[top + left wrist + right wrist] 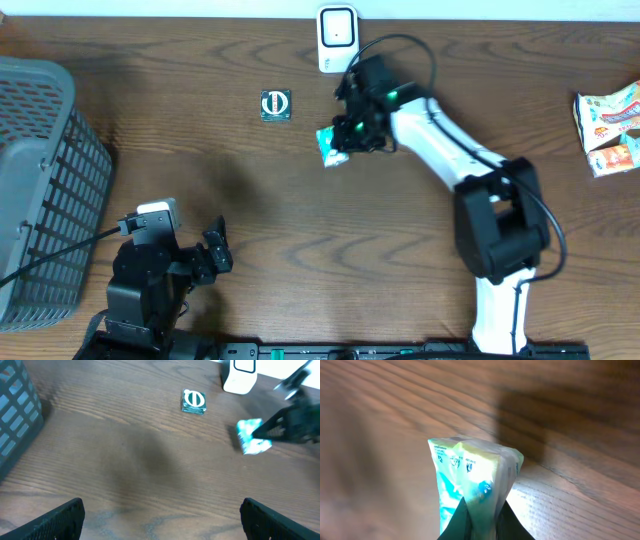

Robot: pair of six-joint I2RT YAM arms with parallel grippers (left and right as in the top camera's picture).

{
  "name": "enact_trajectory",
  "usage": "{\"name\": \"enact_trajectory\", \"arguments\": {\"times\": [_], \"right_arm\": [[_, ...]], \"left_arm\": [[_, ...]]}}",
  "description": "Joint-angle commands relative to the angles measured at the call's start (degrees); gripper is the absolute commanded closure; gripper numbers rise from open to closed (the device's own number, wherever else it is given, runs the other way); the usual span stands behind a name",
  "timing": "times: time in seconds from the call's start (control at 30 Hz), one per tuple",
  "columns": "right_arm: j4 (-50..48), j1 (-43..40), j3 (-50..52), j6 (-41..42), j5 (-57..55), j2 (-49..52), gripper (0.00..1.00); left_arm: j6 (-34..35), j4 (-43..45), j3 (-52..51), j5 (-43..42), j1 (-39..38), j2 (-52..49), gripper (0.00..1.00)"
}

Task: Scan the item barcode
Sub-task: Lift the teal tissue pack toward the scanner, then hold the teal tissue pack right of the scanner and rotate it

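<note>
Seeing the teal-and-white packet (331,145) pinched tight in the right gripper (343,136), upper centre of the overhead frame, just below the white scanner (338,38) at the top edge, with only bare table (300,220) between. Also spotting a small teal square pack (276,104) to the packet's left, a grey basket (40,170) far left and snack bags (610,125) at the right edge, all apart from the packet. Got the left gripper (217,250) at lower left, fingers spread wide, holding nothing.
</note>
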State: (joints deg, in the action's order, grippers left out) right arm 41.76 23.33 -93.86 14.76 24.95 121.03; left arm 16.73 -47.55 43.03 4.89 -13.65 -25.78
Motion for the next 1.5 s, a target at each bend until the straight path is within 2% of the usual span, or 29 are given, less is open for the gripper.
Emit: {"name": "enact_trajectory", "arguments": {"times": [0.0, 0.2, 0.43, 0.6, 1.47], "right_arm": [[-0.02, -3.08, 0.22, -5.27, 14.14, -3.06, 0.97], [1.38, -7.91, 0.24, -14.45, 35.36, -2.99, 0.99], [1.38, -12.41, 0.24, -15.10, 50.82, -2.95, 0.99], [1.31, -14.75, 0.24, -18.84, 63.47, -2.95, 0.99], [1.29, -19.17, 0.24, -18.53, 64.52, -2.95, 0.99]], "left_arm": [[0.31, 0.09, -0.07, 0.74, 0.02, 0.09, 0.02], [0.31, 0.09, -0.07, 0.74, 0.02, 0.09, 0.02], [0.31, 0.09, -0.07, 0.74, 0.00, 0.09, 0.02], [0.31, 0.09, -0.07, 0.74, 0.00, 0.09, 0.02], [0.31, 0.09, -0.07, 0.74, 0.02, 0.09, 0.02]]}}
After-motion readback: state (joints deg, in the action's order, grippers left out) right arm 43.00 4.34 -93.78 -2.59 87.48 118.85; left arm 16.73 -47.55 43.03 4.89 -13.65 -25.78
